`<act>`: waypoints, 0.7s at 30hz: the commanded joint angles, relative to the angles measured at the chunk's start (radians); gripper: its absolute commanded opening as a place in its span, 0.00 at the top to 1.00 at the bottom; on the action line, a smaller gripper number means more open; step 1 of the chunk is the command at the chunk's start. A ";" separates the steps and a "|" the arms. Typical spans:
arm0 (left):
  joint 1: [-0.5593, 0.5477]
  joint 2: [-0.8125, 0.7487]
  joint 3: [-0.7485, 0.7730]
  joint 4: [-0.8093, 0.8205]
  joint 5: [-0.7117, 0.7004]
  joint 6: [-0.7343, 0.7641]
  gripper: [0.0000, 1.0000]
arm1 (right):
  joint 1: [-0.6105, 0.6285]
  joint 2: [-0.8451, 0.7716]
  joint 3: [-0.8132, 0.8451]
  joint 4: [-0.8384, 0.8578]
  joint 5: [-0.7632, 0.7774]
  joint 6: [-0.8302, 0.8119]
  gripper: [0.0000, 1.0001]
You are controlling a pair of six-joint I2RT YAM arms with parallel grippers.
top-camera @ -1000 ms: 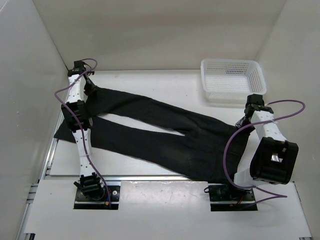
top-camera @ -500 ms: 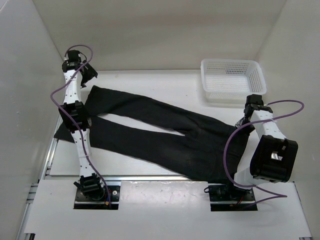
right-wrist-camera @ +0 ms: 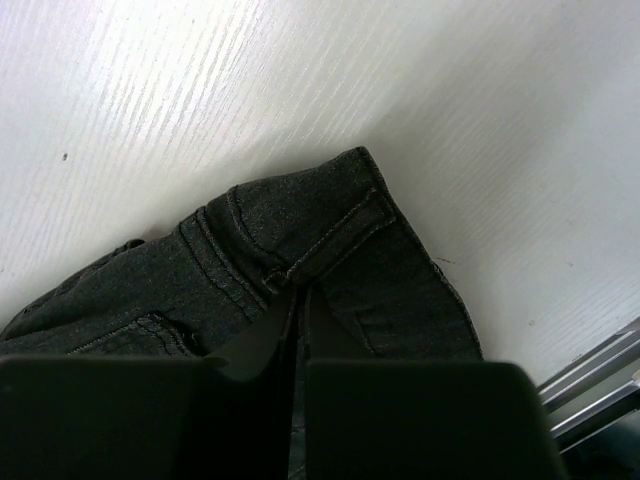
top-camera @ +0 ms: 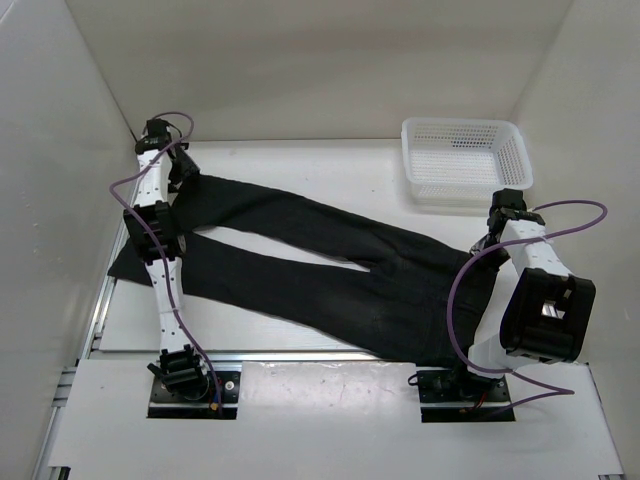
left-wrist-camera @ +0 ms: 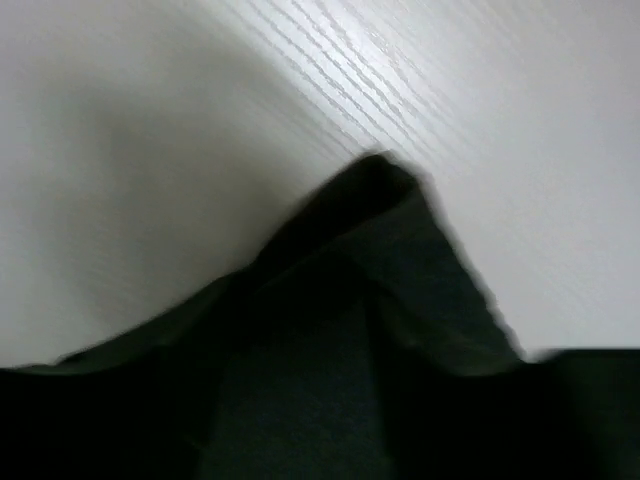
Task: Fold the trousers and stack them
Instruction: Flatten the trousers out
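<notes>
The black trousers (top-camera: 330,265) lie spread flat across the table, legs to the left, waist at the right. My left gripper (top-camera: 178,170) is low over the cuff of the far leg at the back left. In the blurred left wrist view the cuff corner (left-wrist-camera: 385,215) lies between dark, spread jaws of the left gripper (left-wrist-camera: 300,400), so it looks open. My right gripper (top-camera: 492,236) is at the far corner of the waist. The right wrist view shows the right gripper (right-wrist-camera: 298,300) shut on the waistband corner (right-wrist-camera: 330,225).
A white mesh basket (top-camera: 466,160) stands at the back right, just beyond the right gripper. White walls close in at left, back and right. The near leg's cuff (top-camera: 125,262) reaches the table's left edge.
My left gripper went up and back toward the left wall, then came down again onto the far leg's cuff. The trousers and the right arm have not moved.
</notes>
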 commanded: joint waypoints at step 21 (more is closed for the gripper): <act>0.026 -0.163 0.150 0.081 -0.112 -0.008 0.90 | -0.009 0.016 0.029 -0.006 0.040 -0.017 1.00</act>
